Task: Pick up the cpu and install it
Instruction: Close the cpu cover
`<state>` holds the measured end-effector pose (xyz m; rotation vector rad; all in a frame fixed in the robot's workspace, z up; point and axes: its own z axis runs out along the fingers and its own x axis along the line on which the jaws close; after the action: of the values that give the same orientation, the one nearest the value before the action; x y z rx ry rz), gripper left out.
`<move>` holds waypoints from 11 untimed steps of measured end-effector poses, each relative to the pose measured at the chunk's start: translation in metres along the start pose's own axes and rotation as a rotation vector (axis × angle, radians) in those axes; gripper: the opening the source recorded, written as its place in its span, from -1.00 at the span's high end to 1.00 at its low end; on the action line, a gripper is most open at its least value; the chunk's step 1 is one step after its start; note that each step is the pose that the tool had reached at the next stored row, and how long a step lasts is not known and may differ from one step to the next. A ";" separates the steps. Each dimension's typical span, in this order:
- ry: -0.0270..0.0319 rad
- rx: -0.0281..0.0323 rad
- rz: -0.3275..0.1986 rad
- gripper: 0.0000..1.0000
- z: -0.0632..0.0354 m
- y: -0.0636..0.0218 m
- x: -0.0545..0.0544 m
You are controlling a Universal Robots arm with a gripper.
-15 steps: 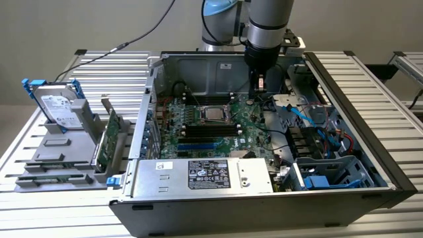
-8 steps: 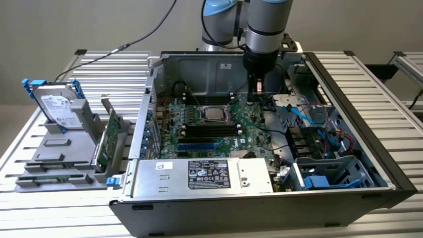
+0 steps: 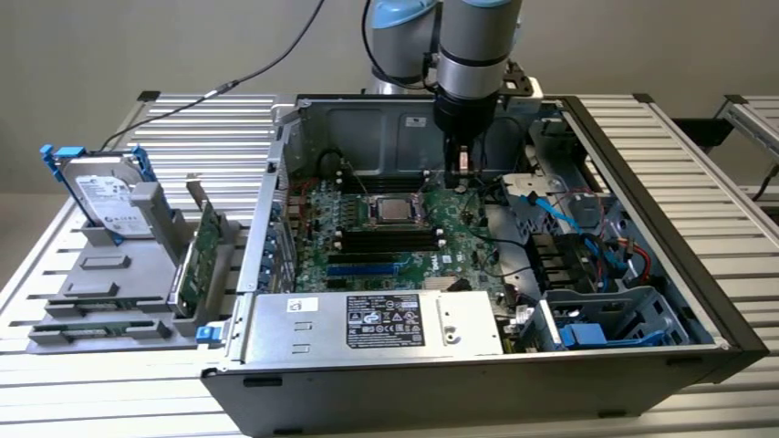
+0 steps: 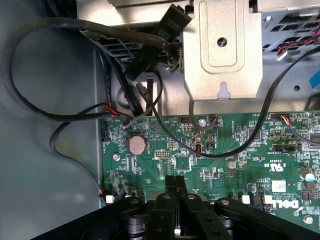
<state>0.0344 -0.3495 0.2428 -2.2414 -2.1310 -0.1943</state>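
A table [image 3: 182, 119] of long silver metal slats carries everything, and its bare slats show around the edges at 9 o'clock and 3 o'clock in the exterior view. An open black computer case [image 3: 487, 401] lies on its side directly on the slats, filling the middle and reaching toward 5 o'clock, with a grey plastic rack [image 3: 104, 301] just beside it at 8 o'clock. A black cable [image 3: 226, 88] runs over the slats at 11 o'clock.
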 end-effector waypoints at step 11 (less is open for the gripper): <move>0.0043 0.0419 0.004 0.79 -0.0071 -0.0180 0.000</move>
<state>0.0161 -0.3494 0.2489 -2.2205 -2.1077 -0.1526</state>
